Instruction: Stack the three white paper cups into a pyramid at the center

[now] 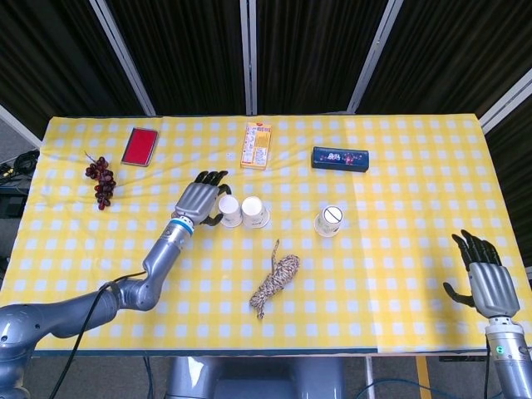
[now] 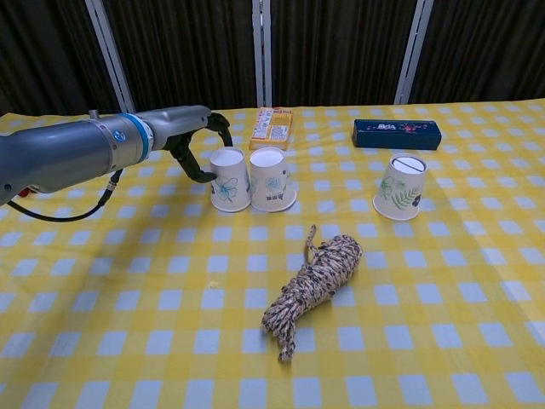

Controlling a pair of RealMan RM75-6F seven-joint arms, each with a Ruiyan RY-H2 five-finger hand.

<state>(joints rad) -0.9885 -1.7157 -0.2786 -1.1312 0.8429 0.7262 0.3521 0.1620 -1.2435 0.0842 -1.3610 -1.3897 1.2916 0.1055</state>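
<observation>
Three white paper cups with leaf prints stand upside down on the yellow checked table (image 1: 399, 274). My left hand (image 1: 202, 199) grips the left cup (image 1: 229, 210) from its far left side, fingers curled round it (image 2: 197, 146). That cup (image 2: 229, 179) sits on the cloth touching the middle cup (image 1: 253, 211) (image 2: 272, 179). The third cup (image 1: 330, 220) (image 2: 401, 187) stands alone further right. My right hand (image 1: 485, 278) hovers open near the table's front right corner, far from the cups; the chest view does not show it.
A coil of rope (image 1: 277, 283) lies in front of the cups. Along the back are a bunch of grapes (image 1: 100, 179), a red case (image 1: 140, 146), an orange box (image 1: 258, 145) and a dark blue box (image 1: 340, 158).
</observation>
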